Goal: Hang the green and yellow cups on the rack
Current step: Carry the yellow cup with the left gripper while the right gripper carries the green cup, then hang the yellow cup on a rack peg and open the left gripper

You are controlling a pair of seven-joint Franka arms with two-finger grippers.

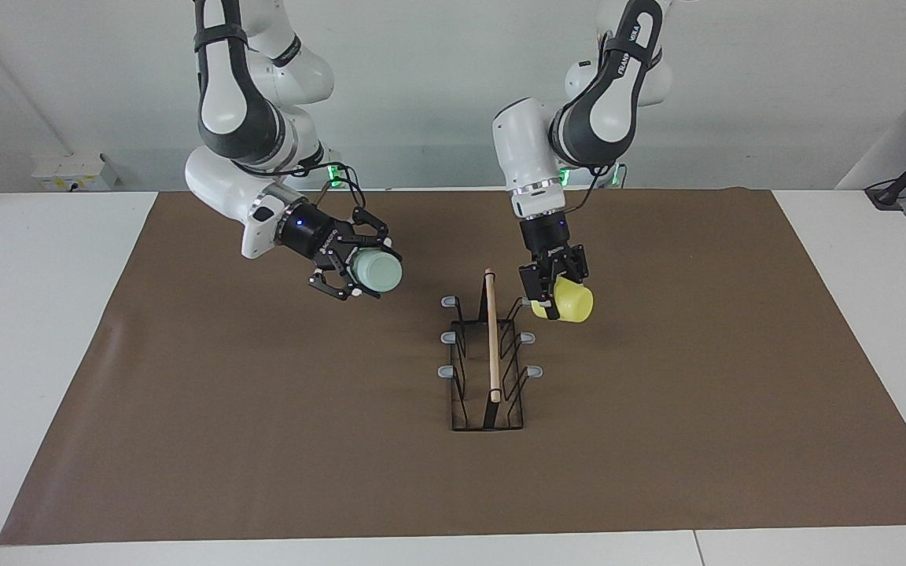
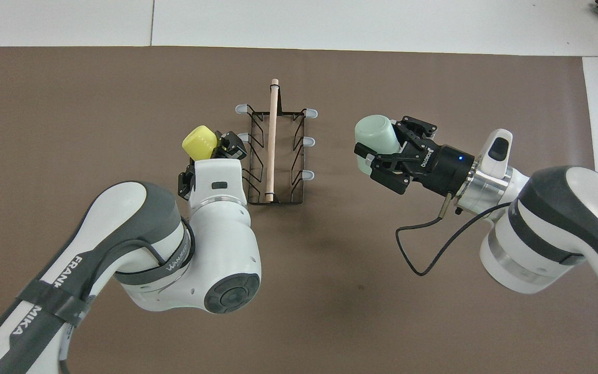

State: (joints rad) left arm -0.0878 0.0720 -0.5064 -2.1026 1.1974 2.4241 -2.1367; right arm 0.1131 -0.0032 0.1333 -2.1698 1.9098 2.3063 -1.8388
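Cups are being held aloft: yellow cup (image 1: 565, 303) clamped in the left gripper (image 1: 551, 292), just beside the rack (image 1: 489, 354) at frame centre; green cup (image 1: 375, 272) gripped by the right gripper (image 1: 352, 267), well apart at upper left.

One camera sits high across the desk (image 1: 44, 330), looking back at the two robot arms, which stand at the top of its picture against a pale wall; it takes in the whole brown mat (image 1: 264, 440). The other hangs high above the robots' own end and looks steeply down and forward, closer in, so the arms enter from the bottom. Both views share the mat's middle with the wire rack (image 1: 488, 354) (image 2: 274, 150), seen half a turn apart.
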